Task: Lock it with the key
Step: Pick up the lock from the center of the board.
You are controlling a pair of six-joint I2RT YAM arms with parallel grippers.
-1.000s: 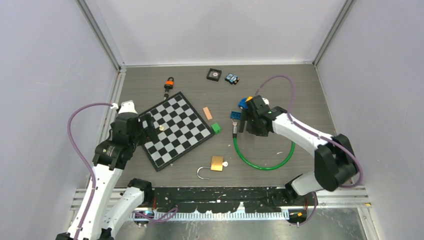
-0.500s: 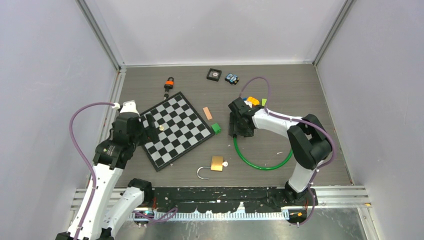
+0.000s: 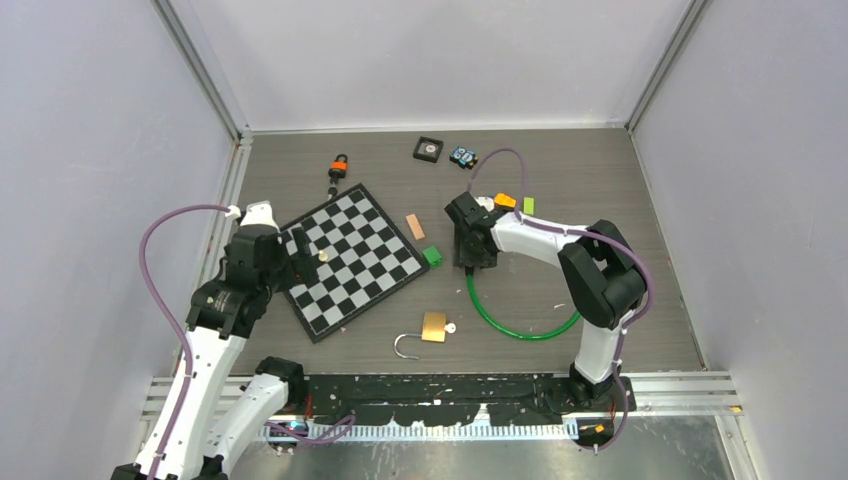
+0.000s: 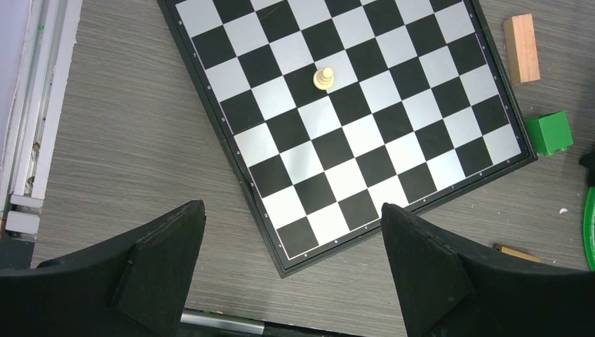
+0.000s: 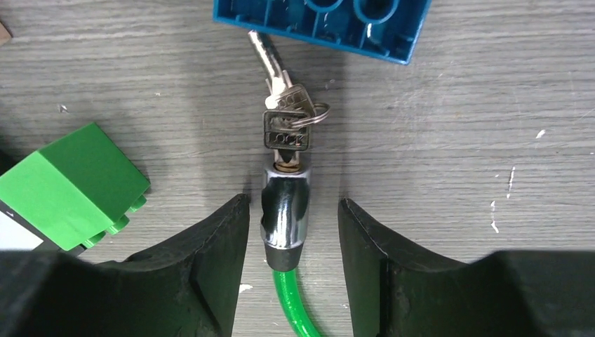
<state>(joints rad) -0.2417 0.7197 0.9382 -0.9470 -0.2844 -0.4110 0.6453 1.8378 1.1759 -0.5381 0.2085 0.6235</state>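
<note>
- Right gripper (image 5: 290, 214) — jaws apart, straddling the chrome lock barrel (image 5: 284, 203) without pinching it.
- The key (image 5: 285, 132) sits in the barrel's end, just short of the blue block (image 5: 330, 21).
- By my reading the key is neither gripped nor turned — the locking is all left to do.
- Left gripper (image 4: 291, 232) hangs spread wide over the chessboard (image 4: 351, 105).

**Left arm** (image 3: 205, 362) and **right arm** (image 3: 535, 233): white shells alternating with black joint housings. A purple cable (image 3: 141, 250) loops from each, at 9 and 12 o'clock respectively. **Left gripper** (image 4: 291, 209) and **right gripper** (image 5: 292, 205): matte black, wedge-shaped fingers (image 4: 161, 260).
</note>
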